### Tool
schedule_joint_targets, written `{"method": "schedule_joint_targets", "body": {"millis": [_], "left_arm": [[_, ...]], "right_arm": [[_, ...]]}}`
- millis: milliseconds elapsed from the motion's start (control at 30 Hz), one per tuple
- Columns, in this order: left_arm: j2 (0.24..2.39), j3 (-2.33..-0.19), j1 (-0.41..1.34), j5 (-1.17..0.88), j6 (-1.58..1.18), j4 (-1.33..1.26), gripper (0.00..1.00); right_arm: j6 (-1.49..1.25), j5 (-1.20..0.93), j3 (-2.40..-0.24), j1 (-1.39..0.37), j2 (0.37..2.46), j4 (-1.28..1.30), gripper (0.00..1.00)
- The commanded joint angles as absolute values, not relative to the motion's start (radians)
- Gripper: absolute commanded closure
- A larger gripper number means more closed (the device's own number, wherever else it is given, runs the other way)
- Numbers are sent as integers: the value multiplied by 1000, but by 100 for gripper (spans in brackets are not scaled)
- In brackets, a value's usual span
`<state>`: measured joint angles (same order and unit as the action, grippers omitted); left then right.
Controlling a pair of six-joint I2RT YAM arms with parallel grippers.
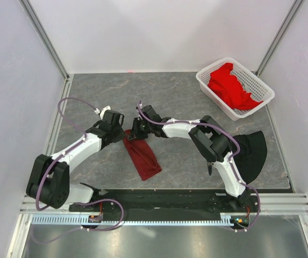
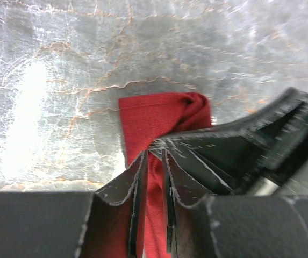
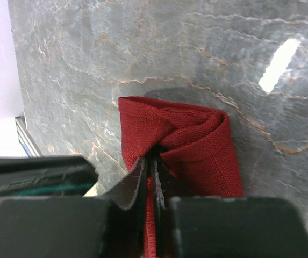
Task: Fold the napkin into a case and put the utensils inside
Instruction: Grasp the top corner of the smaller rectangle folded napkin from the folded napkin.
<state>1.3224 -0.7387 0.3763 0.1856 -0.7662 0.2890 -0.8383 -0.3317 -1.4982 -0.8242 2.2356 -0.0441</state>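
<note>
The dark maroon napkin [image 1: 143, 158] lies on the table folded into a long narrow strip, the case shape. Both grippers meet at its far end. My right gripper [image 1: 134, 134] is shut on a raised fold of the napkin [image 3: 197, 140]; the cloth bunches at its tips [image 3: 154, 158]. My left gripper [image 1: 123, 135] reaches the same end from the left. Its jaws [image 2: 154, 156] stand a narrow way apart with napkin [image 2: 154, 118] cloth between them; whether they pinch it does not show. The right gripper's finger [image 2: 234, 145] crosses just beside them. A dark utensil shows partly from under the right arm.
A white lattice basket [image 1: 205, 80] holding bright red cloths [image 1: 231, 86] stands at the back right. A black cloth [image 1: 253, 150] lies beside the right arm. White walls close in the table on three sides.
</note>
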Motion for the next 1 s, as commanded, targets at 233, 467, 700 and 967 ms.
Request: {"method": "schedule_joint_targets", "body": {"millis": [233,467,700,967], "left_arm": [[1449,-816,374,178,-683,288,74],[1496,-825,374,153,-680,272,69],[1454,-802,376,138,-698,249,67],[1422,-784,377,127,-701,241,62]], "right_arm": [[-867,-356,-1431,-811,2148,-84,76],[-877,-357,-1422,-813,2146,-90,88],[-879,-354,-1413,-811,2145,-97,100],[-890,-347,-1394,-808,2140,-103,100]]}}
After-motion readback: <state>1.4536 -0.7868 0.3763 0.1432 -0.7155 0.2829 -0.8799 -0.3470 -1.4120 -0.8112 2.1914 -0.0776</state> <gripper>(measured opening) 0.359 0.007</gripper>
